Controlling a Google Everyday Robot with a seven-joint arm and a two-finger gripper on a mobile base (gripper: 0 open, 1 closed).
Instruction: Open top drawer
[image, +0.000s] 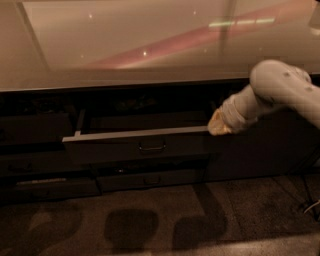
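Observation:
The top drawer (135, 145) is a wide dark front with a small centre pull handle (151, 147), and it stands pulled out from under the counter. Its pale top edge runs across the middle of the camera view and its dim box interior shows behind. My gripper (216, 128) sits at the drawer's right end, touching the upper right corner of the front. The white arm reaches in from the right edge.
A glossy countertop (150, 45) overhangs the drawers. Below the open drawer is a shallower drawer front (150, 180), and more dark fronts lie at the left (35, 130). Speckled floor (160, 225) spreads in front. A cable lies at the far right (311, 206).

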